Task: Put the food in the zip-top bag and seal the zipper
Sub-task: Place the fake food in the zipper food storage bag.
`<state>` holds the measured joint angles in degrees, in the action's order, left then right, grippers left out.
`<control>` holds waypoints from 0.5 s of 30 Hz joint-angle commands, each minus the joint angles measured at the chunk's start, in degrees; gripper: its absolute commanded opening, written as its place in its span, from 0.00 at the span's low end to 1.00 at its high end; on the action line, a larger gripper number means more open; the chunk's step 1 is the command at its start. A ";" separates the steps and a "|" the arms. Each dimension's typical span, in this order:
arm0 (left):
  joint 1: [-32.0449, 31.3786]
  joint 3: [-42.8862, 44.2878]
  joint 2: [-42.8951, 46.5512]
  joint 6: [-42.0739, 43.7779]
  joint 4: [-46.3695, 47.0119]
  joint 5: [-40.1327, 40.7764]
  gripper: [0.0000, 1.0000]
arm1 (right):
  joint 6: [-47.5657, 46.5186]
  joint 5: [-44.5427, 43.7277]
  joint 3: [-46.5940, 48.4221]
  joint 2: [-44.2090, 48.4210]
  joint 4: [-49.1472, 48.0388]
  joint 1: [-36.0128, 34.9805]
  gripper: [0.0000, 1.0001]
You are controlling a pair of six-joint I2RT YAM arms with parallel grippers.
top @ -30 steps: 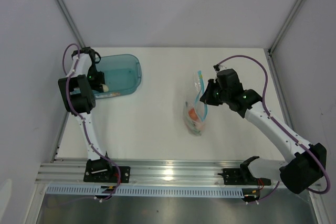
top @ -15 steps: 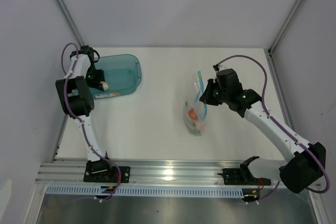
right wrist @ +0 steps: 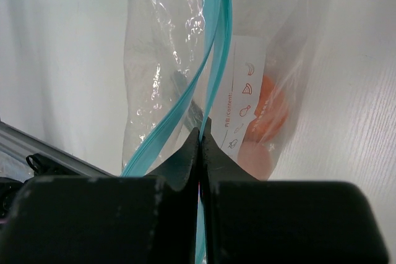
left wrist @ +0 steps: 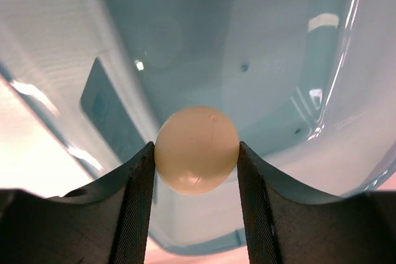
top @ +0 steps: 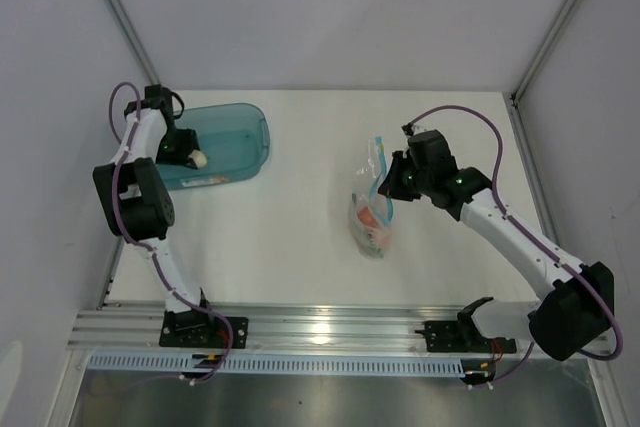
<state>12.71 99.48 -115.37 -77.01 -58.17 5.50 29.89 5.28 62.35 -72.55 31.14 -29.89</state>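
My left gripper (top: 190,156) is over the teal tub (top: 235,142) at the back left, shut on the cream-white egg-like lump (left wrist: 197,149), which sits between its two fingers above the tub's floor (left wrist: 260,47). My right gripper (right wrist: 201,137) is shut on the light-blue zipper strip (right wrist: 216,60) of the clear zip-top bag (top: 372,212) and holds its mouth up, gaping. The bag's lower part rests on the table with orange food (right wrist: 272,112) inside. It also shows from above (top: 368,217). I cannot see the slim green vegetable.
The white table (top: 300,217) is walled by grey panels left, right and back. A metal rail (top: 320,332) with both arm bases runs along the near edge. The tub lies close to the left wall.
The left gripper has risen slightly with the egg-like lump in it. The right gripper and the bag have barely moved.
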 commanded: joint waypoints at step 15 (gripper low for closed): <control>-10.94 -7.63 24.03 5.73 7.10 -3.29 0.01 | -0.45 -1.85 1.99 -1.27 -0.46 0.09 0.00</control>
<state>3.18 90.72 -96.95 -73.52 -52.31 2.35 29.89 4.91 62.37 -73.63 31.22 -29.89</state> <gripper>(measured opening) 0.534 0.003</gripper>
